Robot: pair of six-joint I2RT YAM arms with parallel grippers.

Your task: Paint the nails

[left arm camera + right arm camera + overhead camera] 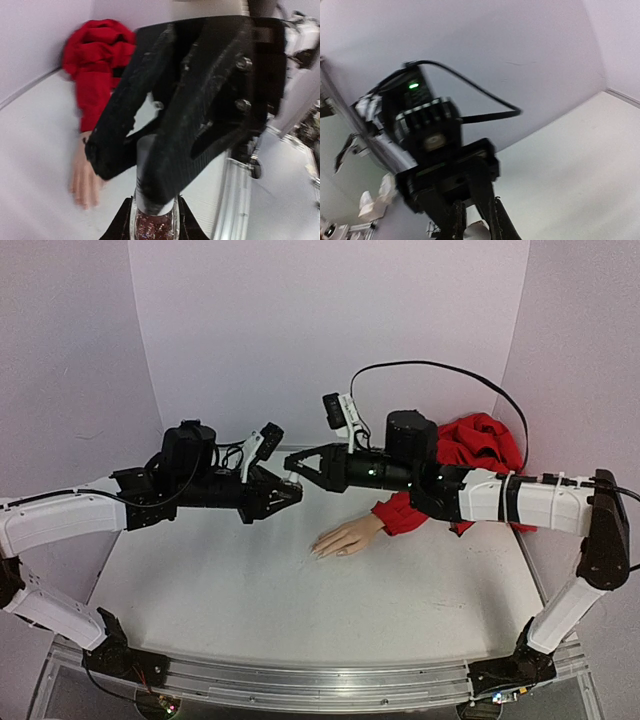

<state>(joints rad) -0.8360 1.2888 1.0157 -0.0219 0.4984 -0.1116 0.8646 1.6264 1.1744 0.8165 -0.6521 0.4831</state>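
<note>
The pale peach mannequin hand [347, 537] lies palm down on the table, with a red sleeve [400, 514] behind it. Its nails at the fingertips [319, 550] are too small to make out. My left gripper [291, 492] is shut on a small glass bottle of glittery red polish [154, 226], held above the table to the left of the hand. My right gripper [294, 473] faces it and is closed around the bottle's white cap [146, 172]. The cap also shows between the right fingers [456, 222] in the right wrist view [479, 231]. The hand is blurred in the left wrist view [85, 181].
A heap of red fabric [482, 440] lies at the back right against the wall. White walls [330, 330] close in the table at the back and on both sides. A metal rail [300, 680] runs along the near edge.
</note>
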